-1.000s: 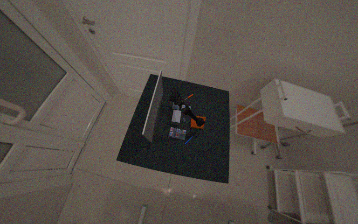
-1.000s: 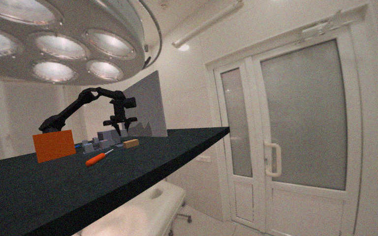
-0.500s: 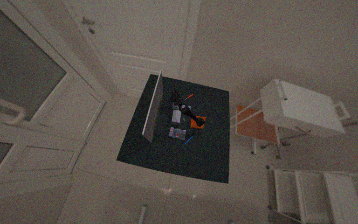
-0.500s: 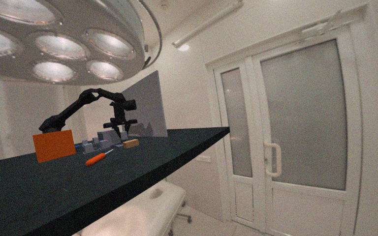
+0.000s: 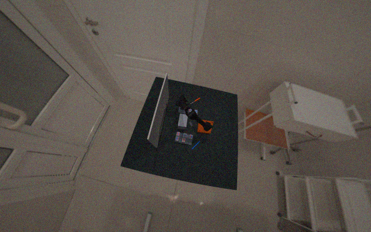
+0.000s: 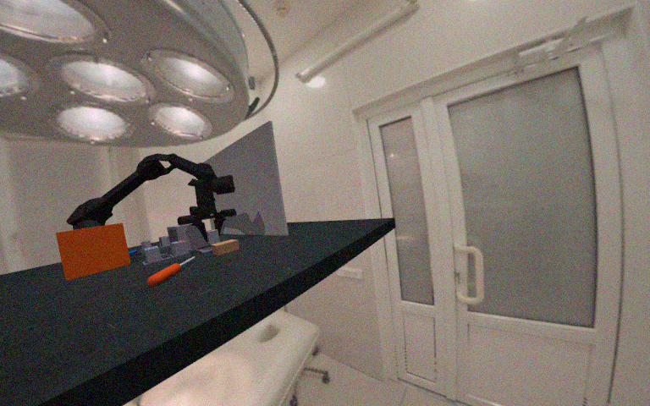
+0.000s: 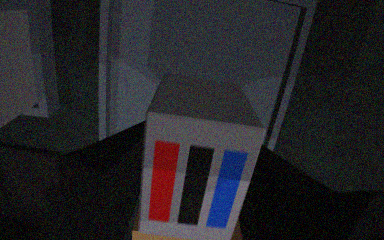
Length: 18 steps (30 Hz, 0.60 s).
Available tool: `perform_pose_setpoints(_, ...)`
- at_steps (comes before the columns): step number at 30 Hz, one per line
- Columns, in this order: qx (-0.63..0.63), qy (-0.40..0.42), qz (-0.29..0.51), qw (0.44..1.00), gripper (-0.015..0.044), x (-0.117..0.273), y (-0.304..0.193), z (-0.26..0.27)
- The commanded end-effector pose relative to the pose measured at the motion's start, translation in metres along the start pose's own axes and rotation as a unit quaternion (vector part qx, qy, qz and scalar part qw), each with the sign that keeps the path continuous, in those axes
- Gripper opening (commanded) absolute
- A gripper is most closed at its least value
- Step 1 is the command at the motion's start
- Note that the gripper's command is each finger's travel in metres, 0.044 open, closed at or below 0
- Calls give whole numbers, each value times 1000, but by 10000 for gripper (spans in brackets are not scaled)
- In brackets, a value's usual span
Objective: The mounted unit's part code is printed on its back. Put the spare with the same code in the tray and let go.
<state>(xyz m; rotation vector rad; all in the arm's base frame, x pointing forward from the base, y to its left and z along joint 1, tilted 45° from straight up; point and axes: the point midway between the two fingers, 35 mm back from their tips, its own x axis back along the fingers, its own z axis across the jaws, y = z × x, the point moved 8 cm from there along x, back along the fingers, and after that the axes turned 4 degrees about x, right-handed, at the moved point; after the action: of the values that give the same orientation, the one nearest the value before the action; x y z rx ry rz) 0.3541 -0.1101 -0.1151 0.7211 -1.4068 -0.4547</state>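
My gripper (image 5: 182,100) (image 6: 212,230) is shut on a grey block (image 6: 212,235) (image 7: 200,132). The block's face toward the wrist camera shows red, black and blue stripes. The fingers point down, with the block held low near the tan block. An open grey tray (image 7: 103,75) shows beyond the held block in the wrist view; whether the held block is over it cannot be told. Another pale block (image 7: 14,60) stands at the left of that view. Several striped blocks sit on a grey rack (image 5: 187,142) in the top view. Which unit is the mounted one is unclear.
A large grey box (image 5: 182,120) stands between the rack and the gripper. A tan block (image 6: 225,247) lies close to the gripper. A tall grey panel (image 5: 161,109) (image 6: 249,182), an orange panel (image 6: 93,251), an orange screwdriver (image 5: 196,99) (image 6: 164,274) and a blue stick (image 5: 195,145) are around.
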Motion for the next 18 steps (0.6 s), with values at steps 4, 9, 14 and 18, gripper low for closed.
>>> perform_pose_setpoints(4,-2,-1,-2,1000,0,-7,1,1)
perform_pose_setpoints(9,0,0,0,1000,26,-7,1,1)
perform_pose_setpoints(14,0,0,0,1000,157,-7,1,1)
perform_pose_setpoints(18,0,0,0,1000,262,-7,1,1)
